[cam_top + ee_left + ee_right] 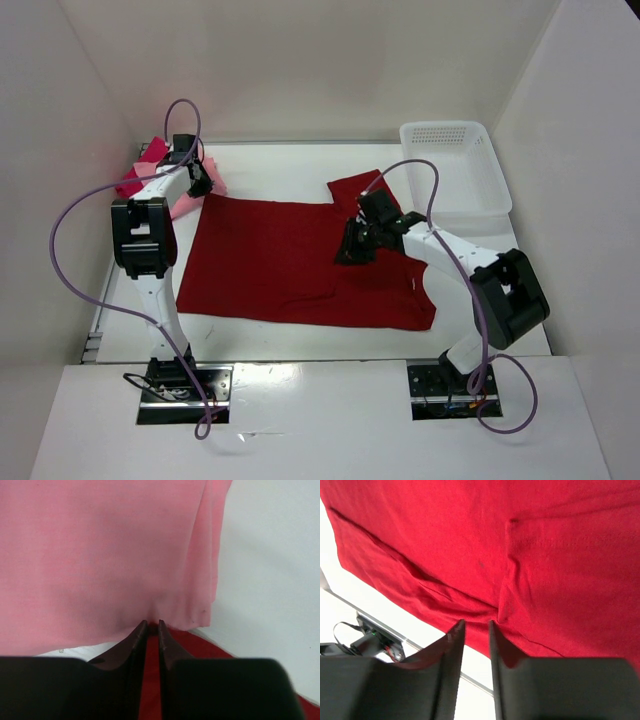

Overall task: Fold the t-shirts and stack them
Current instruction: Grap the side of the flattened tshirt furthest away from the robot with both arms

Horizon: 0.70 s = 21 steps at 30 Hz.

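I've got the dark red t-shirt [270, 260] flat mid-table [280, 165], long axis left-right, hem toward my left arm. Right hand [475, 625] hovers over its right part by the sleeves, fingers parted, nothing pinched. Left hand [152, 624] is at the far-left hem corner, nearly clenched; can't tell if it has cloth. Pale pink t-shirt [100, 555] and crimson-pink t-shirt [150, 152] lie just beyond. Left hand is nearer that corner.

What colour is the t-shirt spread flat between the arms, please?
Dark red; the spread t-shirt shows best in the top external view.
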Tool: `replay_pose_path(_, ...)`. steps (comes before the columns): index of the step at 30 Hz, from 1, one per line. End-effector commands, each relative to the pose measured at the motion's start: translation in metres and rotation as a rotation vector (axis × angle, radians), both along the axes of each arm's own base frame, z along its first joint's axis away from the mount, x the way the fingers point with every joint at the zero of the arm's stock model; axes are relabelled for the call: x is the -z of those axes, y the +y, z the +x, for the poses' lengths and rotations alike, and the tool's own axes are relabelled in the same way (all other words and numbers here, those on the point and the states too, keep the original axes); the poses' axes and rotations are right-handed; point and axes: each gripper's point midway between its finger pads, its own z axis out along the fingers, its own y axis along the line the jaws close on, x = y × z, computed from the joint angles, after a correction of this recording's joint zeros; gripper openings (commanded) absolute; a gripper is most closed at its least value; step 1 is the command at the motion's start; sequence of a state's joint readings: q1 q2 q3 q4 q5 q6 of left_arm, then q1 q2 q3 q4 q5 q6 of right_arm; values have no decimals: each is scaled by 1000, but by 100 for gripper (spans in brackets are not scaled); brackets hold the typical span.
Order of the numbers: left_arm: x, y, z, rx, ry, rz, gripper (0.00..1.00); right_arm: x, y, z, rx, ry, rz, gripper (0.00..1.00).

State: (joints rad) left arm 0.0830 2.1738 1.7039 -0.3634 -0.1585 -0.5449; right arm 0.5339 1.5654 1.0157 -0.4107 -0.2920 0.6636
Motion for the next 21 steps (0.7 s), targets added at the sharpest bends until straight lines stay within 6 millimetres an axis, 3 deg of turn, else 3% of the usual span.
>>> replay_pose_path(1, -7, 2, 13, 14, -38, 14, 19, -34, 6, 43, 30, -115, 54, 33)
replay_pose_path(6, -10, 0, 9, 20, -39, 7, 7, -44, -13, 94, 115, -166, 39, 44)
replay_pose_path(7, -15, 0, 9, 13, -50, 2, 6, -53, -14, 105, 121, -194, 45, 46)
replay_pose_path(11, -24, -2, 8, 12, -66, -10, 0, -57, -48, 159, 250, -274, -35, 52)
replay_pose_path(12, -31, -4, 9, 9, -81, -23, 0, -67, -54, 176, 273, -323, -48, 52)
replay_pose_path(13, -26, -7, 6, 18, -69, -35, 0, -55, -67, 189, 304, -319, -88, 52)
replay_pose_path(14, -39, -7, 7, 9, -95, -41, 0, -55, -70, 199, 327, -338, -105, 52)
replay_pose_path(15, -38, -10, 4, 17, -92, -50, 0, -55, -87, 213, 381, -377, -165, 52)
replay_pose_path(19, -57, -18, -1, 19, -144, -99, 0, -58, -110, 254, 458, -484, -280, 48)
replay_pose_path(20, -55, -21, -5, 27, -143, -108, 0, -37, -111, 260, 451, -452, -315, 48)
replay_pose_path(21, -57, -21, -7, 27, -145, -108, 0, -46, -118, 275, 474, -476, -330, 48)
